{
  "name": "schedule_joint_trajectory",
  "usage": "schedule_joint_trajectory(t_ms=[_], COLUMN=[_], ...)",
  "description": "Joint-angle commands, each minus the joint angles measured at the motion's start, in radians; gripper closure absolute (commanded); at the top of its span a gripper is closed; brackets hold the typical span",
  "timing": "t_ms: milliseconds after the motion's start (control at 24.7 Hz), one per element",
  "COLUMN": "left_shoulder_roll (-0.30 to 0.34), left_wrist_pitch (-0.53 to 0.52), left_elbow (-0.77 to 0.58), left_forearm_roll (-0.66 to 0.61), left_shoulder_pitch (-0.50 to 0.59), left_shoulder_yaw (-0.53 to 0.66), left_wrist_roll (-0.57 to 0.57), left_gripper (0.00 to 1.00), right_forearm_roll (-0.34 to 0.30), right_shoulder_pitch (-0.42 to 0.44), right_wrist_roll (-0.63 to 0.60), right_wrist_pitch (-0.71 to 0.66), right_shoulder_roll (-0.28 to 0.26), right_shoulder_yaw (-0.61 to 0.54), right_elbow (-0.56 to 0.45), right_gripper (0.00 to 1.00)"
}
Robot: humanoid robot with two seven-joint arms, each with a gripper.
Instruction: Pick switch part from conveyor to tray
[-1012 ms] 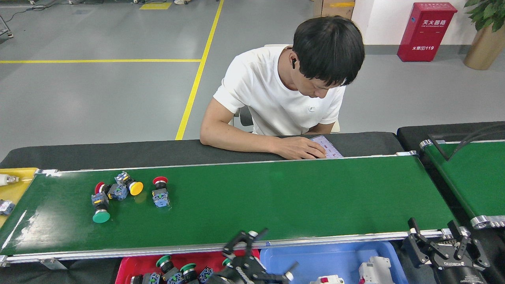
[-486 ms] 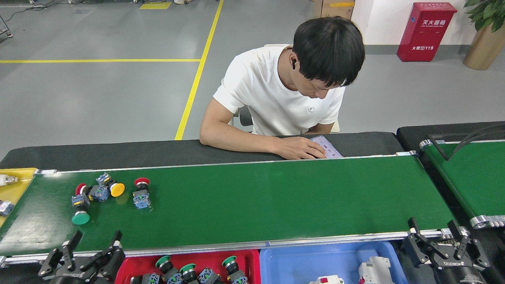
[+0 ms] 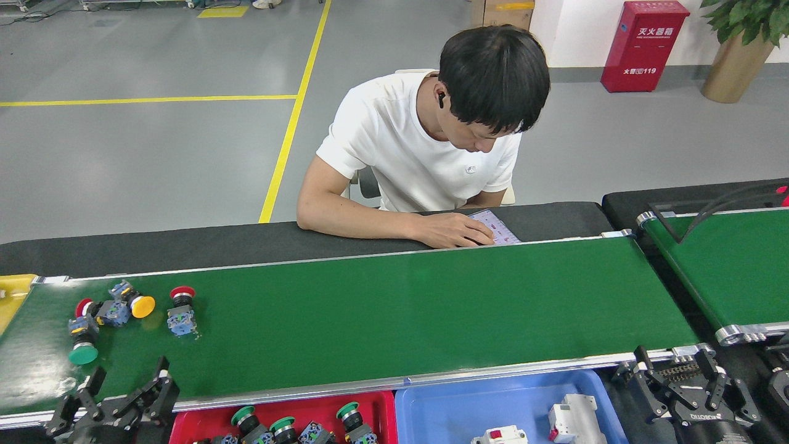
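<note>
Head view shows you the long, glossy dark-green conveyor belt with silver edge rails (image 3: 382, 308) running across the middle, and the switch parts sit in a group at its far left end. There you have a red-capped push-button switch part with a blue base (image 3: 181, 310) lying a little apart to the right of the others, a yellow-capped switch part (image 3: 137, 301), a second red-capped one (image 3: 86, 307) touching the yellow one's blue base, and a green-capped switch part (image 3: 82, 345) nearest the belt's near rail.

Your left hand (image 3: 117, 394) hangs at the bottom-left corner over the near rail, just below the green-capped part; its black fingers are spread apart and nothing is between them. Your right hand (image 3: 681, 382) sits at the bottom right beyond the belt's end roller, fingers likewise spread wide and holding nothing.

Under the near rail you can see a red plastic tray (image 3: 203, 416) already holding several green-capped switches, and beside it on the right a blue plastic tray (image 3: 444, 407) with white switch blocks in it.

Across the belt a person in a white T-shirt (image 3: 419, 135) sits at the black table (image 3: 185, 246), one hand resting on a small card. A shorter green belt (image 3: 733, 265) lies at the right.
</note>
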Motion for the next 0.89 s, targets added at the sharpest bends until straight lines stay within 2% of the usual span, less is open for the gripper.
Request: schedule_joint_trajectory(t_ms=[0,202,445,526,567,648,729,769,810,850], left_shoulder_roll=[0.041,0.104,0.138,0.169,0.185,0.218,0.259,0.273,0.287,0.294], left_wrist_pitch=[0.025,0.039,0.057,0.073,0.068,0.056,0.041,0.037,0.036,0.036], left_elbow=[0.056,0.177,0.240,0.300,0.338,0.429,0.531,0.561,0.584,0.584], left_forearm_roll=[-0.003,-0.002,-0.003,-0.003,-0.002,0.000,0.006,0.012,0.024,0.043], left_shoulder_pitch=[-0.045,-0.111,-0.164,-0.190,-0.212,-0.250,-0.290,-0.299,-0.301,-0.302], left_shoulder_yaw=[-0.002,-0.014,-0.014,-0.015,-0.015,-0.020,-0.057,-0.069,-0.077,-0.078], left_wrist_roll=[0.012,0.024,0.024,0.024,0.024,0.026,0.033,0.038,0.045,0.049], left_gripper=[0.00,0.00,0.00,0.05,0.10,0.26,0.62,0.71,0.84,0.89], right_forearm_roll=[-0.003,-0.003,-0.003,-0.003,-0.003,-0.003,-0.003,-0.003,-0.003,-0.003], right_shoulder_pitch=[-0.007,-0.007,-0.012,-0.015,-0.015,-0.015,-0.016,-0.016,-0.016,-0.016], right_wrist_roll=[-0.010,-0.010,-0.010,-0.010,-0.010,-0.010,-0.010,-0.010,-0.010,-0.010], right_wrist_pitch=[-0.004,-0.042,-0.064,-0.088,-0.096,-0.097,-0.099,-0.099,-0.099,-0.099], right_shoulder_roll=[-0.010,-0.010,-0.011,-0.010,-0.010,-0.011,-0.011,-0.011,-0.011,-0.011], right_shoulder_yaw=[-0.007,-0.007,-0.006,-0.006,-0.006,-0.006,-0.006,-0.006,-0.006,-0.006], right_elbow=[-0.006,-0.006,0.002,0.011,0.011,0.014,0.016,0.017,0.017,0.017], right_gripper=[0.01,0.01,0.01,0.01,0.01,0.01,0.01,0.01,0.01,0.01])
